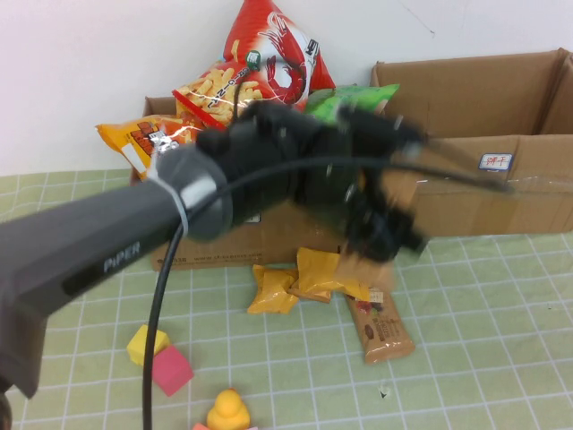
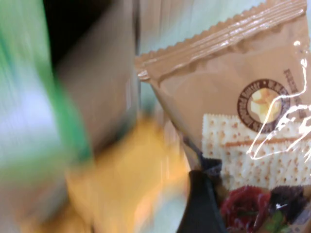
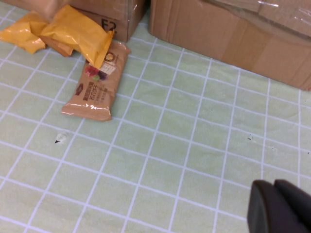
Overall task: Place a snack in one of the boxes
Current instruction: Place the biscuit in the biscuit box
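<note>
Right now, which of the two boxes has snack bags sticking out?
The left box, near the left tool; the right box shows none. The right tool hovers over the mat.

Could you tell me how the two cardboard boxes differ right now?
The left box is piled with snack bags; the right box shows none. The left gripper hangs before the left box, over the floor snacks; the right gripper is well away from the right box. Both are brown corrugated cartons.
</note>
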You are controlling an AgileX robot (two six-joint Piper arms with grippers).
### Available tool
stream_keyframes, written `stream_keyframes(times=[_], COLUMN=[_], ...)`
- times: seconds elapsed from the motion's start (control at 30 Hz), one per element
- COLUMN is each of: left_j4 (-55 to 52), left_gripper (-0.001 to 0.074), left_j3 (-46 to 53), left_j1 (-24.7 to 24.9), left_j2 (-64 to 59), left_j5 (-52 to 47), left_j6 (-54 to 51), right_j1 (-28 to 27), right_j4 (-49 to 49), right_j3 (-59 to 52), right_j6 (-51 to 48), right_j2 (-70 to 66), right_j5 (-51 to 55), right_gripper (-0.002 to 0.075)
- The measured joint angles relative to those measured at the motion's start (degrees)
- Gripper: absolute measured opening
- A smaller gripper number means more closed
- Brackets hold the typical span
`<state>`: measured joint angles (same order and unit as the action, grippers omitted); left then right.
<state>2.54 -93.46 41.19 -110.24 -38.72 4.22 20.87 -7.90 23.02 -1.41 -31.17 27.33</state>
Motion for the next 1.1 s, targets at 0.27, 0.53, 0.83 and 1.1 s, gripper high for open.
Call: stream_keyframes(times=[0.27, 0.53, 0.83, 1.1], left_j4=[-1.99, -3.86, -1.68, -2.54], left_gripper=[0.043, 0.044, 0.0639, 0.0344], left_j3=[-8.17, -13.92, -26.29, -41.01], left_j1=[0.0, -0.77, -2.78, -2.78], left_j2=[-3.66, -16.4, -24.74, -21.97], left_j5=[33.16, 58.96, 45.6, 6.13], left_j6=[-7.94, -10.71, -12.36, -12.48], right_j1=[0.0, 0.0, 0.0, 0.0], right_j4=[0.0, 0.0, 0.0, 0.0], right_j3=[0.0, 0.0, 0.0, 0.0], right_j6=[0.0, 0.0, 0.0, 0.0], right_j2=[0.0, 0.0, 0.0, 0.0], right_j5=[-0.04, -0.13, 0.19, 0.3], right_gripper=[-0.0002, -0.0002, -0.0002, -0.0002])
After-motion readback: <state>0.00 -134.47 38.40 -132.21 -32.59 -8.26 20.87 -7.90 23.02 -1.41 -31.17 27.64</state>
